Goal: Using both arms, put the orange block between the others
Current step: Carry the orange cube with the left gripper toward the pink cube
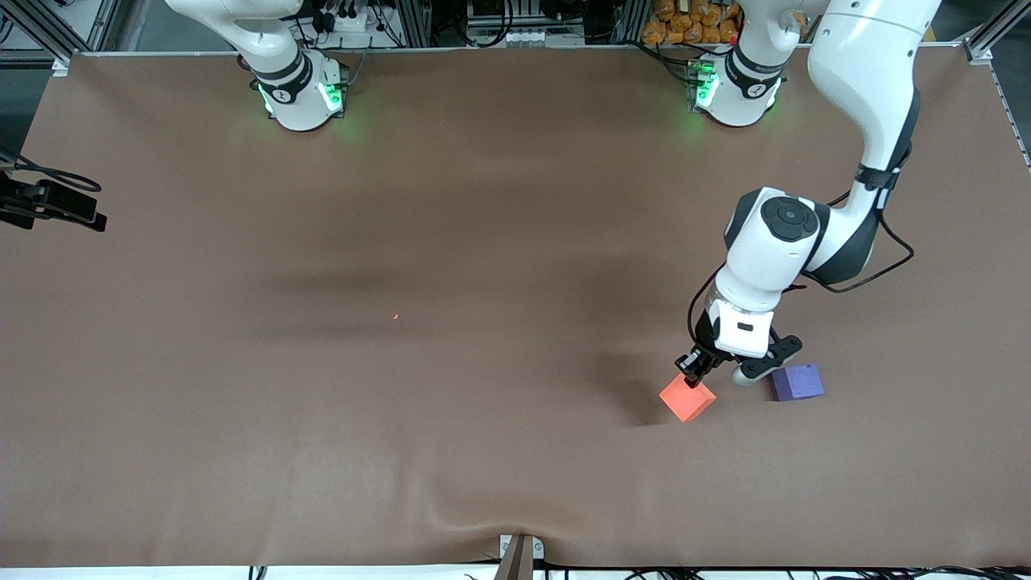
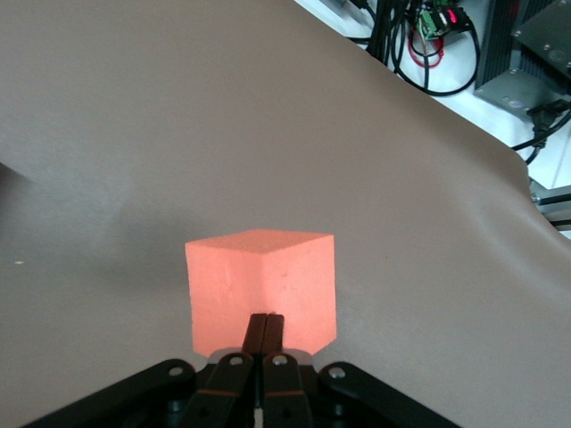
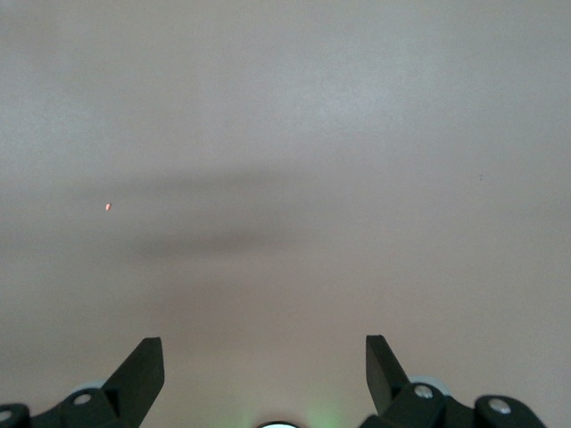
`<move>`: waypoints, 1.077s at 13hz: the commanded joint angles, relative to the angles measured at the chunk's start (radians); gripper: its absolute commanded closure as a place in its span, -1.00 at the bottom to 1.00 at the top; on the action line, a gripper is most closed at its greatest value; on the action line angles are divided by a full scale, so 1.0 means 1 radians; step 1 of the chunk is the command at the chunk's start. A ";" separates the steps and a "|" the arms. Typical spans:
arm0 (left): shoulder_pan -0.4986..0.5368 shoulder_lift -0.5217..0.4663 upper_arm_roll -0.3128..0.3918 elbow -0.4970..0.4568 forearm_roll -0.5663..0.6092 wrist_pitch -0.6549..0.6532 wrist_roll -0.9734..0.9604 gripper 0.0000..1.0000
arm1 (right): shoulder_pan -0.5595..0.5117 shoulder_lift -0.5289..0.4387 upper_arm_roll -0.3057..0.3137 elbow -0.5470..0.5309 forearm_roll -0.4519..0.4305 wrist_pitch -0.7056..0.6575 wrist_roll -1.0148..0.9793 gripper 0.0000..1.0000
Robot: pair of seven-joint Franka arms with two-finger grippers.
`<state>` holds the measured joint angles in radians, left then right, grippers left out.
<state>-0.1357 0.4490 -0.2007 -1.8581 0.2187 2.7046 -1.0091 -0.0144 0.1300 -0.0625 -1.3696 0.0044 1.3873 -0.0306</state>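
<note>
The orange block is held above the brown table, toward the left arm's end. A purple-blue cube [image 1: 797, 382] sits on the table. My left gripper [image 1: 691, 372] [image 2: 266, 321] is shut with the orange block's edge between its fingers. Its tips are on the orange block's upright corner edge, on the side away from the front camera. The orange block shows in the front and left wrist views. My right gripper [image 3: 265, 357] is open and empty, looking down on bare table, and its arm waits near its base [image 1: 298, 89].
A tiny red speck [image 1: 396, 316] [image 3: 108, 207] lies mid-table. A black camera mount [image 1: 48, 205] juts over the table edge at the right arm's end. The cloth ripples near the front clamp [image 1: 519, 556]. Cables and equipment lie off the table's edge [image 2: 446, 45].
</note>
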 commanded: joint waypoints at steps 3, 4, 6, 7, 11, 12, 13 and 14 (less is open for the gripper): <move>0.258 -0.012 -0.230 0.126 -0.125 -0.291 0.229 1.00 | 0.002 0.006 0.001 0.018 -0.006 -0.014 -0.011 -1.00; 0.312 -0.012 -0.273 0.134 -0.142 -0.339 0.268 1.00 | 0.002 0.006 0.001 0.018 -0.006 -0.014 -0.011 -1.00; 0.428 -0.010 -0.363 0.131 -0.186 -0.408 0.349 1.00 | 0.002 0.006 0.001 0.018 -0.006 -0.014 -0.011 -1.00; 0.485 -0.003 -0.403 0.126 -0.217 -0.439 0.401 1.00 | 0.002 0.006 0.001 0.018 -0.006 -0.014 -0.011 -1.00; 0.622 0.020 -0.434 0.117 -0.366 -0.588 0.672 1.00 | 0.002 0.006 0.001 0.018 -0.006 -0.014 -0.011 -1.00; 0.651 0.033 -0.434 0.103 -0.392 -0.589 0.726 1.00 | 0.002 0.006 0.001 0.018 -0.006 -0.014 -0.011 -1.00; 0.680 0.045 -0.434 0.093 -0.413 -0.589 0.782 1.00 | 0.002 0.006 0.001 0.018 -0.006 -0.014 -0.011 -1.00; 0.697 0.065 -0.434 0.092 -0.427 -0.589 0.823 1.00 | 0.002 0.006 0.001 0.018 -0.006 -0.014 -0.011 -1.00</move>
<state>0.5104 0.4869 -0.6099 -1.7544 -0.1688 2.1246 -0.2661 -0.0142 0.1301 -0.0619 -1.3696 0.0044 1.3873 -0.0309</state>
